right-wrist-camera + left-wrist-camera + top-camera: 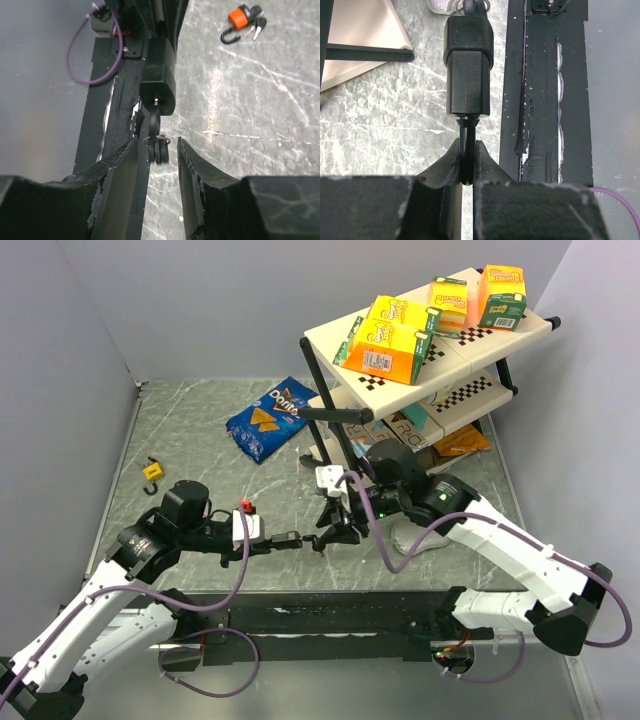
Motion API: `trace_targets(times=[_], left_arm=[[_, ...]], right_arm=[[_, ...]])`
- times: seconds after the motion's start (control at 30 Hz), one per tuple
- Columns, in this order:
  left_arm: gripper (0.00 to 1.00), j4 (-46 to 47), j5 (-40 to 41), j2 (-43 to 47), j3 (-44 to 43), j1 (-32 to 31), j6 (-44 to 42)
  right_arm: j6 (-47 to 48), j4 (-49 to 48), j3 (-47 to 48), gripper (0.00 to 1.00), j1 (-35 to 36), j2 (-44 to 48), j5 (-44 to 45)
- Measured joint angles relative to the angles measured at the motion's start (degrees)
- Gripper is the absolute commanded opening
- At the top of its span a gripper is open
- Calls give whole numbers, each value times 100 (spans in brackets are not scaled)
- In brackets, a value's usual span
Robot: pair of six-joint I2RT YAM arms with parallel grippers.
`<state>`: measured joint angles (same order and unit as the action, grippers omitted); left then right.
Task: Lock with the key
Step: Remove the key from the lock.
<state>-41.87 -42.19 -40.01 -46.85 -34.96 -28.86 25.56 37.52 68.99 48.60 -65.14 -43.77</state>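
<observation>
Left hand (467,155) grips black padlock (467,70); right hand (157,144) straddles its key (158,153)

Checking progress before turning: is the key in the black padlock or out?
In: the key enters the keyhole end of the black padlock, its head inside the open right gripper.

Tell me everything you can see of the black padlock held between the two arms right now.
The black padlock is a glossy, rounded block with a plastic-looking casing, held roughly level above the table. Its shackle is pinched in the shut left end effector. A key sits in the keyhole at the opposite end, and its bunch lies between the open fingers of the right end effector, apparently untouched. Whether the shackle is latched is hidden.
</observation>
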Motion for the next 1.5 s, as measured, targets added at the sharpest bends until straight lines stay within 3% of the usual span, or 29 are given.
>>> trace_targets(times=[0.47, 0.57, 0.73, 0.77, 1.2, 1.5], left_arm=[[1, 44, -2, -42, 0, 0, 0], [1, 48, 0, -74, 0, 0, 0], [1, 42, 11, -92, 0, 2, -2], [1, 39, 26, -92, 0, 4, -2], [1, 129, 133, -7, 0, -4, -278], [1, 326, 229, 83, 118, 37, -452]], right_arm=[[96, -155, 0, 42, 317, -463, 264], [101, -166, 0, 36, 321, -555, 262], [153, -173, 0, 11, 330, -603, 280], [157, -170, 0, 0, 330, -603, 282], [400, -245, -188, 0, 343, -245, 326], [566, 2, -269, 0, -87, 140, 92]])
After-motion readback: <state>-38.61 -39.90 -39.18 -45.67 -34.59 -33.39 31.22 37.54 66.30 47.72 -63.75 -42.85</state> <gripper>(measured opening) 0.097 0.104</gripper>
